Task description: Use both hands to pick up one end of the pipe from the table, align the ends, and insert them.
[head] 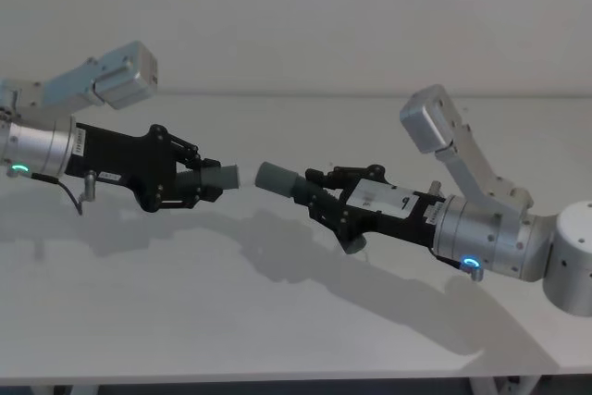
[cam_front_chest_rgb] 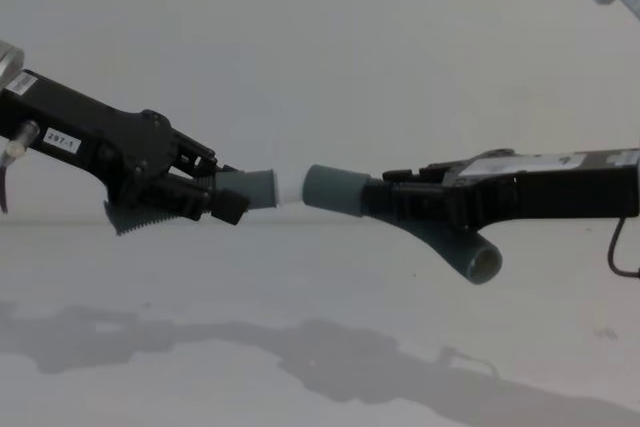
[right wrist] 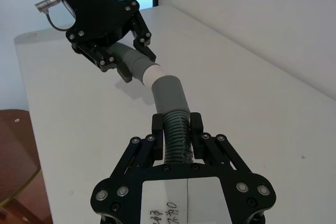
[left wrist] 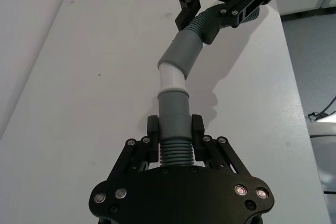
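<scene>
Both pieces of the pipe hang in the air above the table (head: pixel 277 321). My left gripper (head: pixel 208 180) (cam_front_chest_rgb: pixel 225 197) (left wrist: pixel 175 127) is shut on the ribbed neck of the piece with the white tip (cam_front_chest_rgb: pixel 288 189) (left wrist: pixel 170 77) (right wrist: pixel 152 74). At the right, my right gripper (head: pixel 319 193) (cam_front_chest_rgb: pixel 395 195) (right wrist: pixel 177 124) is shut on the ribbed neck of the piece with the wide grey collar (cam_front_chest_rgb: pixel 335 190) (right wrist: pixel 168 93) (left wrist: pixel 181 56). The tip sits at the collar's mouth, the pieces slightly angled; how deep it sits is unclear.
The right piece's free open end (cam_front_chest_rgb: pixel 480 265) curves down below the right gripper. A plain wall stands behind the table. The table's edge (left wrist: pixel 294 77) runs close beside the grippers in the wrist views, with floor beyond it.
</scene>
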